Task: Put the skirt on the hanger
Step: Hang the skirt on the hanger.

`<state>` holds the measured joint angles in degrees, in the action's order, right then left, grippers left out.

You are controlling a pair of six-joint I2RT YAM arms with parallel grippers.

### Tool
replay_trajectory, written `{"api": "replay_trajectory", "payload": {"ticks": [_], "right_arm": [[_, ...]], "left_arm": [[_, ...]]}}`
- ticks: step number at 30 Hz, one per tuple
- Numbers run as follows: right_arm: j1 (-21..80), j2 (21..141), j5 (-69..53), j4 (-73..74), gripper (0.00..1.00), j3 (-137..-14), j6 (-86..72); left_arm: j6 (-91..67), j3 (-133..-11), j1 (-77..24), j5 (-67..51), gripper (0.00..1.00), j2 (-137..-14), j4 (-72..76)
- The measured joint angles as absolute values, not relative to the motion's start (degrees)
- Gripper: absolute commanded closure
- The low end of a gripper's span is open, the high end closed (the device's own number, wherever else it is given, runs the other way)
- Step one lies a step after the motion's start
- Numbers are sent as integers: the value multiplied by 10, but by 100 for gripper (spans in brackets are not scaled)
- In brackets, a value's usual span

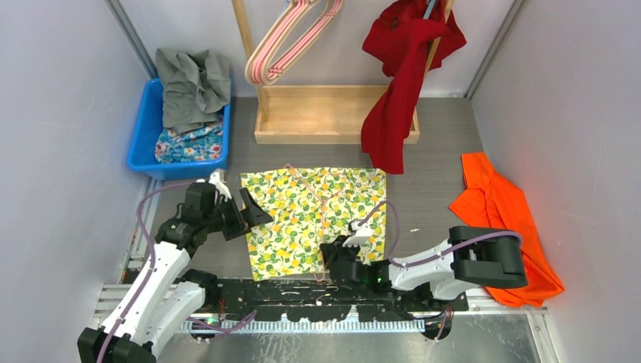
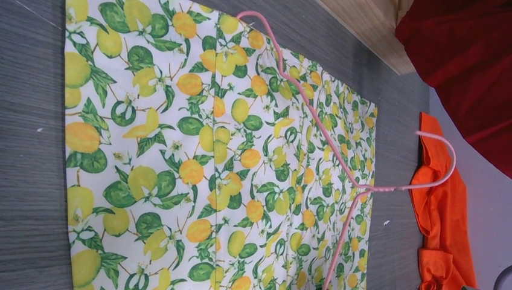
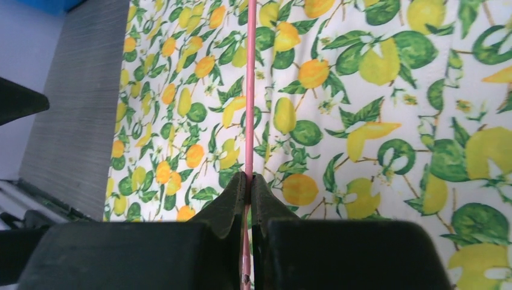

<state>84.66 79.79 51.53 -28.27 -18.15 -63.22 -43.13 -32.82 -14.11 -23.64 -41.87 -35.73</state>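
below, grey table (image 1: 438,189) between pale walls (image 1: 60,113), lemon skirt (image 1: 295,212) flat; right claw (image 3: 249,181) tight on hanger (image 3: 250,90), left claw (image 1: 257,210) spread

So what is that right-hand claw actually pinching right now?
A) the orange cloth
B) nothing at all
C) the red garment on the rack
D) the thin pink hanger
D: in the right wrist view, the right gripper has its two fingers closed on the wire of the pink hanger, which lies on top of the lemon-print skirt.
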Motion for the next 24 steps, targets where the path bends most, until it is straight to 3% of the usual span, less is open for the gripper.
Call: {"api": "replay_trajectory", "payload": {"ticks": [9, 24], "right_arm": [[847, 800, 574, -147, 99, -252, -670], [851, 694, 626, 4, 99, -210, -750]], "left_arm": [[-434, -316, -155, -236, 7, -433, -336], [-434, -312, -158, -236, 7, -433, -328]]}}
